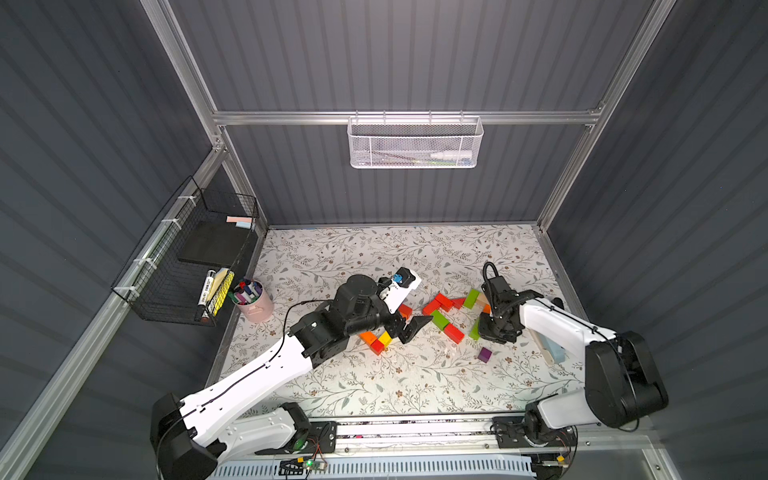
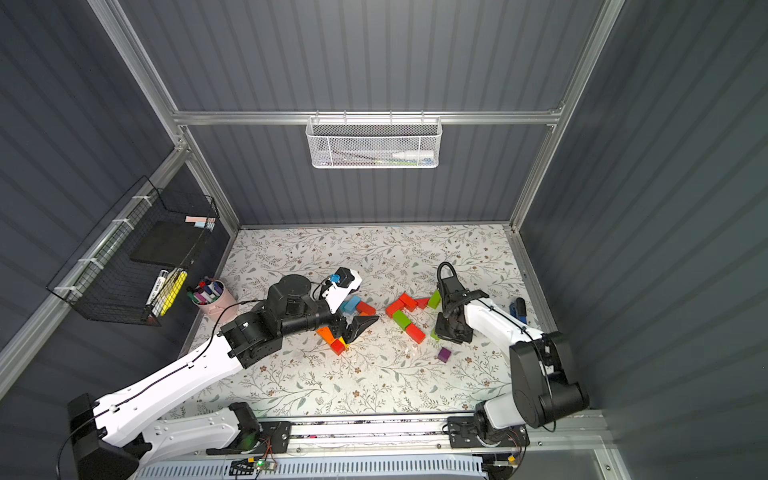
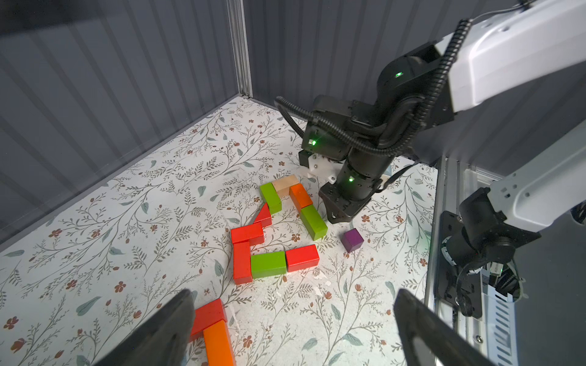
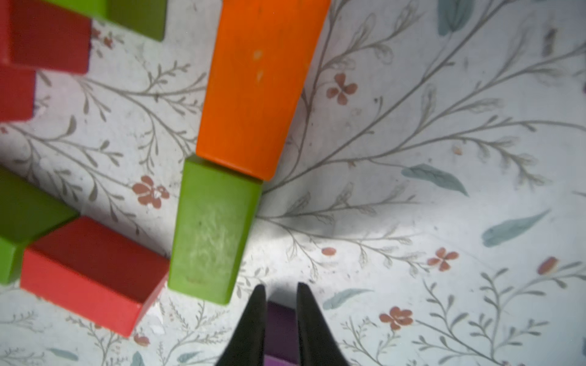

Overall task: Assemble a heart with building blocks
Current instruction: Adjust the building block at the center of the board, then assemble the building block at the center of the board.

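Tapered black fingers [image 4: 252, 326] beside scuffed green brick [image 4: 211, 228], smooth orange brick [image 4: 257, 85]

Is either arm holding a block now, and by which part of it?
Nothing is held. The left gripper has wide, empty jaws; the right gripper has narrow jaws near the purple cube, which lies free.
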Available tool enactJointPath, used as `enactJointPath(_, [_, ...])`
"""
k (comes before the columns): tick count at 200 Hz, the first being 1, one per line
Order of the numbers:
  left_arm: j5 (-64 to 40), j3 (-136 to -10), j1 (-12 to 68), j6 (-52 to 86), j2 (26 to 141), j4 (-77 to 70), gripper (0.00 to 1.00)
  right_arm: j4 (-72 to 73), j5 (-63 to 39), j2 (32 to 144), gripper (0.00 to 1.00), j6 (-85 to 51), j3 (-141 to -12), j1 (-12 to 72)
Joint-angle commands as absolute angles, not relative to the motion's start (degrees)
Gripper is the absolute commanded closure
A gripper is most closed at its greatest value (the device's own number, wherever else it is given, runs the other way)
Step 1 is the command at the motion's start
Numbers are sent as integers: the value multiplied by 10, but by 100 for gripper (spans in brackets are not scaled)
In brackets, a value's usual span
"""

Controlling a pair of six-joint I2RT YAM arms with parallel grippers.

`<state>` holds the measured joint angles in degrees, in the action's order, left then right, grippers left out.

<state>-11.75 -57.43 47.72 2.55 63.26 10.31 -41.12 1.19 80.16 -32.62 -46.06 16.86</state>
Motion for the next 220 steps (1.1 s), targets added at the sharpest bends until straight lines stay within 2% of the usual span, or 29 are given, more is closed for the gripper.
enactJointPath(1, [-117,-571,476,28,630,100,1,-445,1,755,65,-352,-436,170])
enactJointPath(37, [-121,-572,476,27,631,100,1,-462,-15,720,51,-368,-415,174])
enactJointPath(63, [-121,-571,476,27,628,100,1,-454,-35,713,49,-379,-404,181])
enactJointPath(118, [-122,-571,476,27,627,100,1,-431,-38,732,51,-399,-393,212])
enactJointPath(181, [-122,-570,476,26,624,100,1,-410,-36,757,62,-409,-397,227])
enactJointPath(220, [-123,-571,476,25,626,100,1,-394,-36,770,65,-421,-407,236])
